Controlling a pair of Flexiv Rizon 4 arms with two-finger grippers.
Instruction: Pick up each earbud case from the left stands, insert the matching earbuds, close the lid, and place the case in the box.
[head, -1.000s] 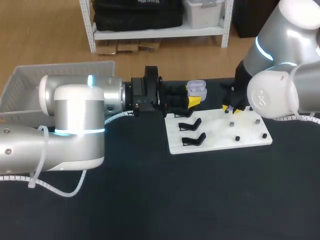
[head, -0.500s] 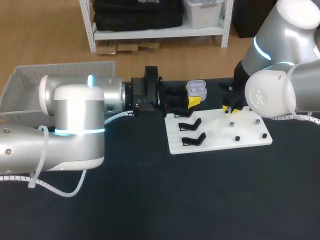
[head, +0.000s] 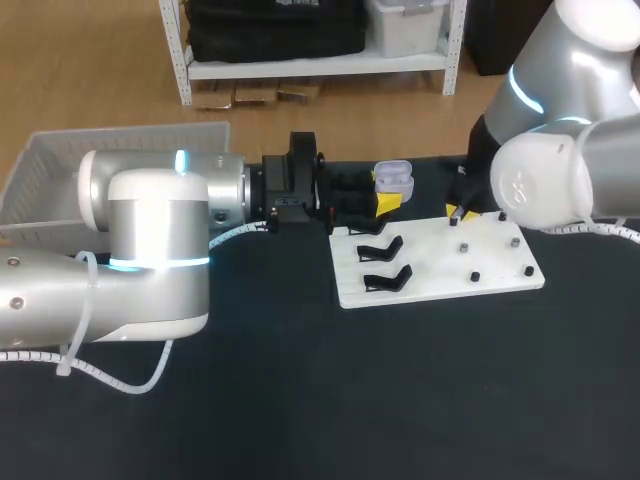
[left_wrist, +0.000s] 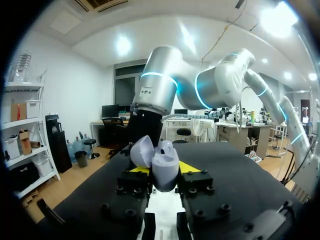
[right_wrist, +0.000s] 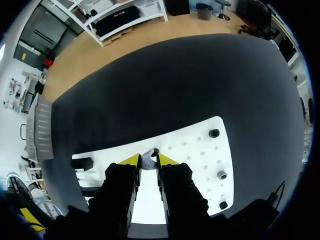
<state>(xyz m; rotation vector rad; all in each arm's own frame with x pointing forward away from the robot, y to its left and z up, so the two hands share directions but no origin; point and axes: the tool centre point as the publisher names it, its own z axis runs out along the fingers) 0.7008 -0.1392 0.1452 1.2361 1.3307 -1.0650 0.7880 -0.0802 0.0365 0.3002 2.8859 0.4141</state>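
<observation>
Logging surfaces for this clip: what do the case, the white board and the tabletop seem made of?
Case: lilac plastic, smooth, with soft sheen. Board: white rigid sheet, probably plastic, matte. Tabletop: black and matte without glare, perhaps cloth or a mat; cannot tell which.

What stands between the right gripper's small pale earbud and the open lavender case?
Nothing visible. From the small pale earbud in the right gripper to the open lavender case in the left gripper, only white board and black tabletop show.
</observation>
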